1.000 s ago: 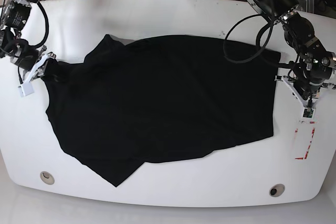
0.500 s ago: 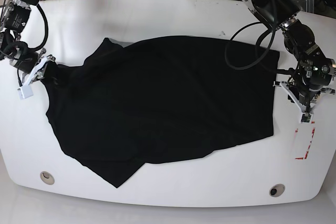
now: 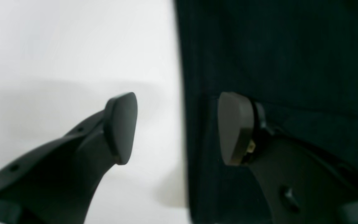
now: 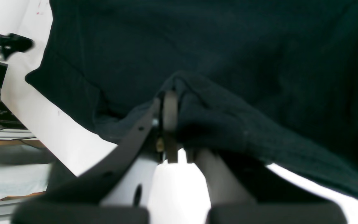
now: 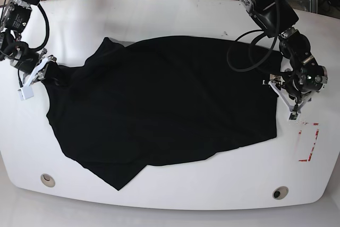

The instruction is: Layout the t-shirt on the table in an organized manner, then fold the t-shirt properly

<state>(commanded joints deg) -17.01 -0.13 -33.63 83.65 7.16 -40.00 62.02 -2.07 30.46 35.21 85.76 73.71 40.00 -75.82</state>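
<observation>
Layout stage: t-shirt (image 5: pixel 159 110) spread but rumpled on table (image 5: pixel 175 14); right gripper (image 4: pixel 172 124) pinches its edge, left gripper (image 3: pixel 179 127) spread; we see no folds made.

Bright even light glares off the table (image 5: pixel 175 14); both wrist views are softly blurred.

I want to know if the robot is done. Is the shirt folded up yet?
Not yet. The t-shirt lies spread across the table, crooked, with one bottom corner doubled over. The right gripper pinches its edge; the left gripper is open.
</observation>
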